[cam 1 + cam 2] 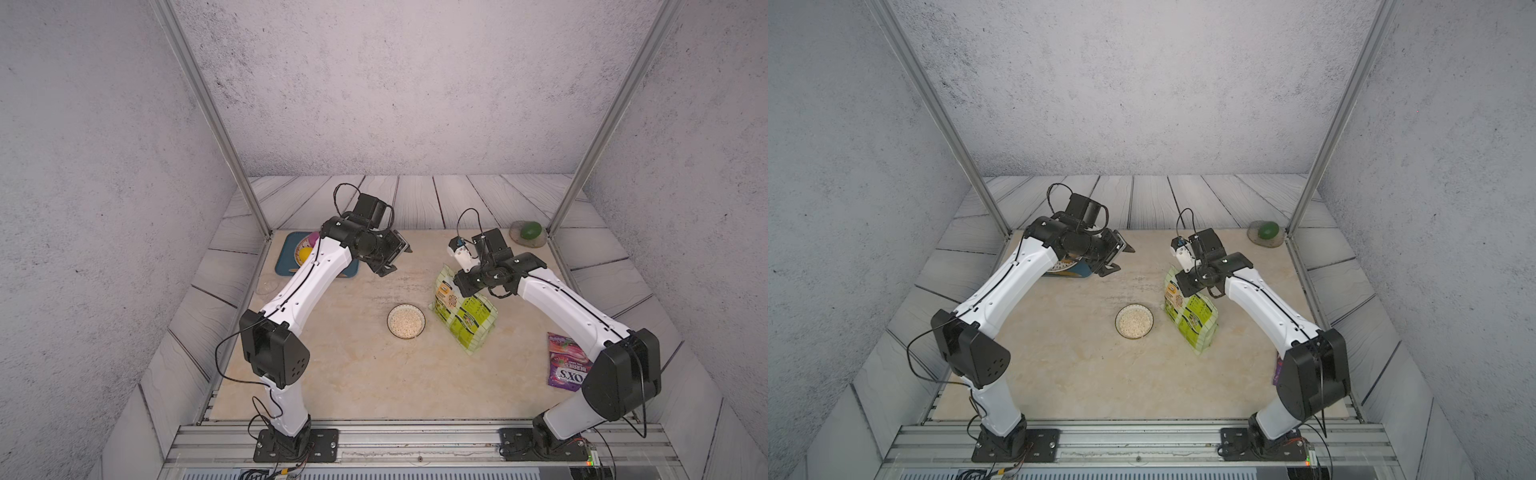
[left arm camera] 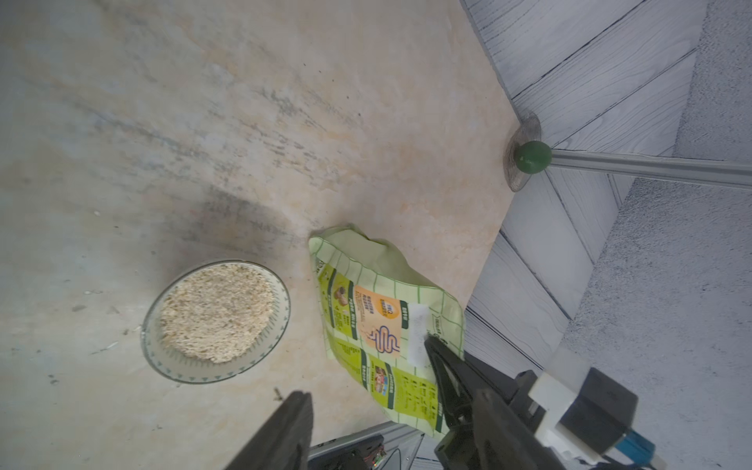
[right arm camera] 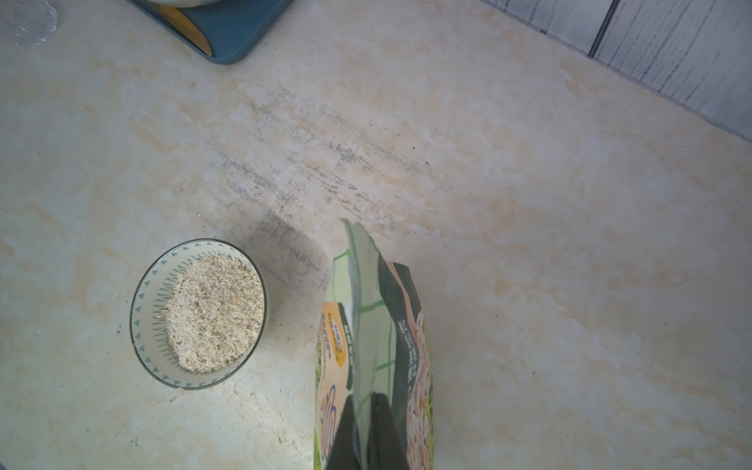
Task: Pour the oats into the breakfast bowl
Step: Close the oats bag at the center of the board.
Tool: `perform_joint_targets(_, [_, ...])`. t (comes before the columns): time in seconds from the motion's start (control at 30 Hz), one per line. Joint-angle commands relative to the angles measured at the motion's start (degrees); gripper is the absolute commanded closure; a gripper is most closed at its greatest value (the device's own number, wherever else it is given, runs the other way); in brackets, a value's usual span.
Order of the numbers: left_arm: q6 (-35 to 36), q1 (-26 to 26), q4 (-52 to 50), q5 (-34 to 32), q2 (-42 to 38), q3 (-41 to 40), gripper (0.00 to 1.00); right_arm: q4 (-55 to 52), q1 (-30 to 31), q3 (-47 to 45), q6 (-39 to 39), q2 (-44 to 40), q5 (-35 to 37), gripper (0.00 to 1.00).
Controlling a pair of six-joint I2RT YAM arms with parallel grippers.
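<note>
The breakfast bowl (image 1: 389, 323) (image 1: 1118, 322) sits mid-table, filled with a heap of pale oats (image 1: 406, 322) (image 2: 215, 313) (image 3: 213, 313). Just right of it the lime-green oats pouch (image 1: 467, 322) (image 1: 1192, 322) (image 2: 378, 309) stands roughly upright, mouth up. My right gripper (image 1: 461, 286) (image 3: 364, 401) is shut on the pouch's top edge (image 3: 366, 309), one finger on each side of the film. My left gripper (image 1: 399, 261) (image 1: 1121, 259) (image 2: 392, 394) hovers open behind and left of the bowl, holding nothing.
A blue tray (image 1: 286, 259) with a plate lies at the back left, partly under my left arm. A green fruit (image 1: 531, 230) rests on a clear plate at the back right corner post. The purple FOX'S bag (image 1: 565, 365) lies flat under my right arm.
</note>
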Motion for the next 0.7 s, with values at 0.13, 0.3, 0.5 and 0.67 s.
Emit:
perform_joint_targets(0.13, [11.17, 2.37, 1.12, -1.64, -5.74, -7.17, 0.32, -0.71, 0.28, 3.52, 3.48, -1.27, -3.21, 0.7])
perform_joint_targets(0.3, [15.86, 2.38, -3.07, -9.63, -8.72, -8.82, 0.14, 0.07, 0.28, 4.13, 3.65, 0.07, -3.24, 0.63])
perform_joint_targets(0.5, [17.33, 2.38, -3.87, -16.88, -12.22, -10.89, 0.0, -0.65, 0.29, 5.96, 2.76, 3.25, -3.58, 0.75])
perform_joint_targets(0.67, [18.38, 2.38, 0.76, -20.28, -16.4, -14.79, 0.0, -1.64, 0.28, 7.78, 2.57, 3.5, -5.06, 1.0])
